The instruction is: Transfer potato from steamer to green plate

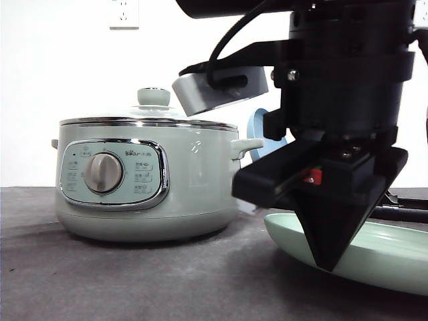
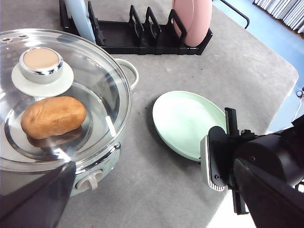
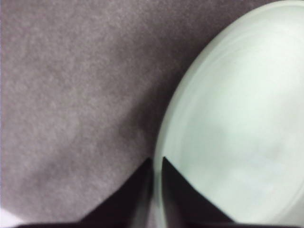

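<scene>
One right gripper (image 3: 154, 164) low over the rim of one green plate (image 2: 187, 121), its two tips almost together and holding nothing, one potato (image 2: 53, 117) inside one steamer (image 1: 144, 184) under its glass lid (image 2: 57, 95), one black dish rack (image 2: 137, 35) far behind, left gripper state unclear

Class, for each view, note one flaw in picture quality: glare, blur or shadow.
Left wrist view: white glare streaks on the glass lid above the potato. Right wrist view: the green plate and cloth look soft, blurred. Front view: the right gripper looms dark, near-silhouette.
</scene>
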`<state>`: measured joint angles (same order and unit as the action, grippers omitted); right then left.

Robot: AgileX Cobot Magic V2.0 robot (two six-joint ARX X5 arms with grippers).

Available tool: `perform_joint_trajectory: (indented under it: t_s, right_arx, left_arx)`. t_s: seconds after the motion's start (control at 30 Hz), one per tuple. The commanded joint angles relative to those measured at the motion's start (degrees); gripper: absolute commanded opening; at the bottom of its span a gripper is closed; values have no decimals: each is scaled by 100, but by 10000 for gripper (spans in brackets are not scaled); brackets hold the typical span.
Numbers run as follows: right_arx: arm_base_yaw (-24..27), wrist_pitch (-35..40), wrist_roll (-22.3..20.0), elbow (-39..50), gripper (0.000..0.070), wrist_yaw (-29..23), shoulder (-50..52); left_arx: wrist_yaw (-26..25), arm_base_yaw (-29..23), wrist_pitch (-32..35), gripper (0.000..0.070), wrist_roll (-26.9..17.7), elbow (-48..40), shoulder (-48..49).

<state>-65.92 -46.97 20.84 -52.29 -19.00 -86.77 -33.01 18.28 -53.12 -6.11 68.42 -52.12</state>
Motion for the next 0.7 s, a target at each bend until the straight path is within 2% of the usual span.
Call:
perform_joint_trajectory:
  t_s: [0.0, 0.13, 0.27, 0.4, 0.53, 0.67]
  right_arx:
    - [-24, -11, -51, -111, 231, 133, -9]
    - [139, -39, -56, -326, 408, 658, 166]
    - [332, -132, -62, -623, 503, 917, 509]
    - [665, -55, -205, -878, 560, 1438, 1088]
    - [1236, 214, -329, -969, 563, 2131, 1784]
    - [2002, 290, -506, -969, 563, 2553, 2493]
  left_arx:
    - [-42, 28, 43, 700, -72, 136, -44]
    - [-42, 28, 60, 700, -72, 136, -44]
    - [-42, 28, 139, 700, -72, 136, -44]
    - [-42, 28, 190, 700, -70, 136, -44]
    - [-42, 28, 190, 700, -71, 136, -44]
    - [-42, 28, 188, 700, -70, 136, -44]
